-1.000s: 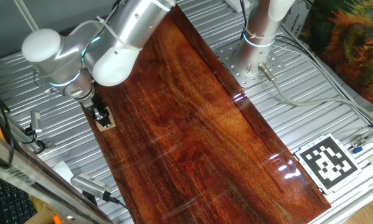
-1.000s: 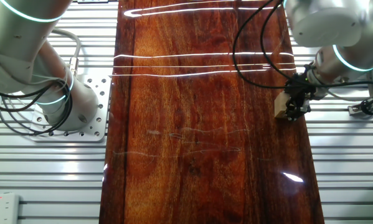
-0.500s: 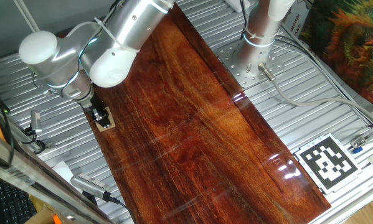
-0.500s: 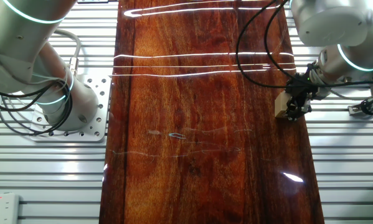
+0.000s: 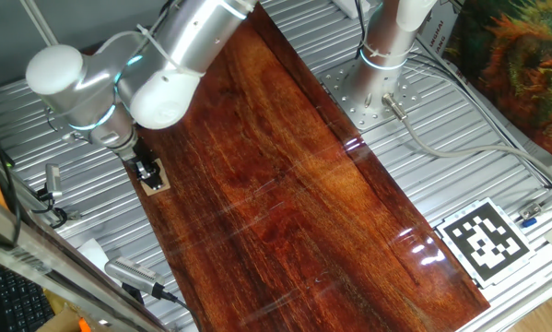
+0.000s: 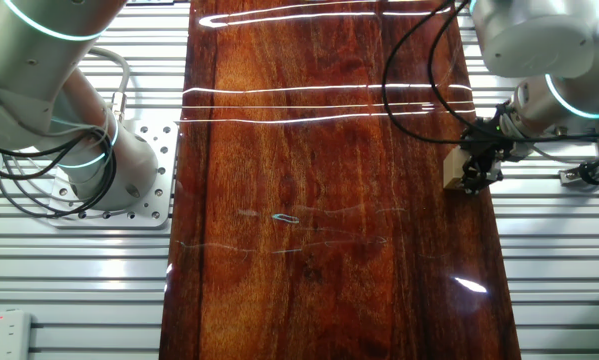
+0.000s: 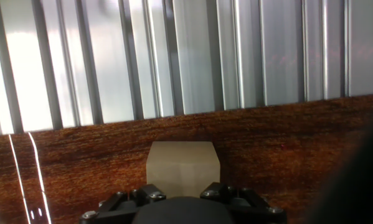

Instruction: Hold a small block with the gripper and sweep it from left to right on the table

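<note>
The small block [image 5: 157,183] is a light tan wooden cube at the left edge of the table [image 5: 303,184], the glossy reddish-brown board. In the other fixed view the small block [image 6: 450,170] sits near the right edge of the table [image 6: 309,200]. The gripper [image 5: 148,171] points down at it, its black fingers on either side of the cube. The gripper [image 6: 473,176] shows the same hold in that view. In the hand view the small block [image 7: 183,167] fills the gap between the two fingers of the gripper [image 7: 183,194], resting on the table [image 7: 286,149].
Ribbed grey metal [image 7: 192,56] lies just beyond the board's edge by the block. A fixed white post [image 5: 386,37] stands on a drilled plate at the far side. A black-and-white marker [image 5: 483,242] lies at the right. Cables [image 6: 409,70] hang over the board.
The arm's upper joints have shifted slightly outward from the board. The gripper tip and the block stay at almost the same spot.
</note>
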